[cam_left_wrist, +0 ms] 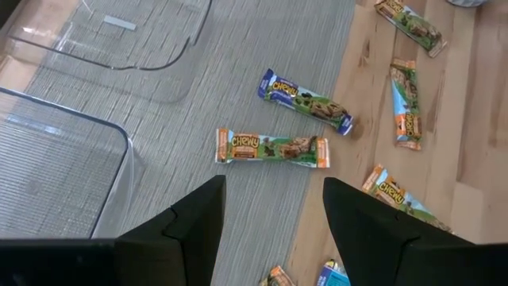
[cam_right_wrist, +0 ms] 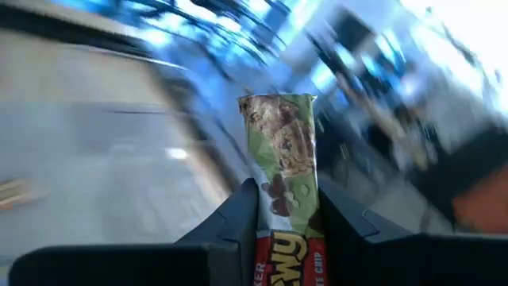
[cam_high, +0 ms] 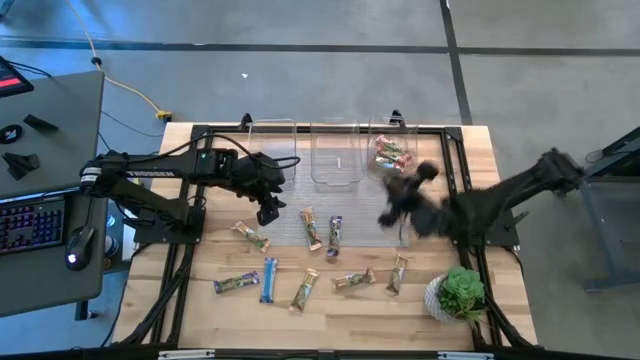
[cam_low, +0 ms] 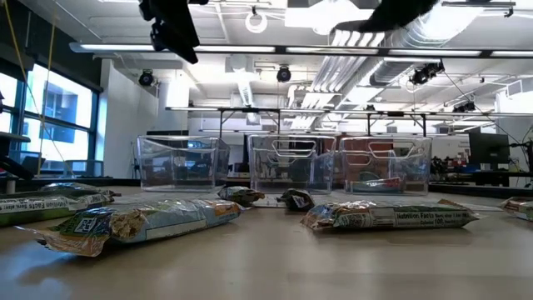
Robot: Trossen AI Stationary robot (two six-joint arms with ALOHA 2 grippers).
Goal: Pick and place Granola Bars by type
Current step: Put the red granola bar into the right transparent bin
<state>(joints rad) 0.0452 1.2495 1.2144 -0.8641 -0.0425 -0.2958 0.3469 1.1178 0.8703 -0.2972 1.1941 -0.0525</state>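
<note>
Several wrapped granola bars lie flat on the table, among them a green-and-orange one [cam_left_wrist: 271,148] and a blue-purple one [cam_left_wrist: 305,99] on the grey mat, and more on the wood [cam_high: 304,289]. My left gripper [cam_high: 268,207] [cam_left_wrist: 274,199] hangs open above the mat, over the bars and touching nothing. My right gripper [cam_high: 392,212] [cam_right_wrist: 282,199] is raised over the mat's right part, near the right bin, and is shut on a green-and-tan bar [cam_right_wrist: 279,143]. Red-wrapped bars [cam_high: 390,155] lie in that bin. My right gripper pinches the green-and-tan bar between its two fingers, at the red lower part of the wrapper [cam_right_wrist: 278,238]. The bar lies along the fingers. Its green free end [cam_right_wrist: 278,111] sticks out past the fingertips, and the bar is lifted clear of the table.
Three clear bins stand in a row at the table's far edge: left [cam_high: 270,140], middle [cam_high: 335,155] and right [cam_high: 400,128]. A green potted plant [cam_high: 458,293] sits at the near right corner. A desk with a keyboard [cam_high: 30,220] is to the table's left.
</note>
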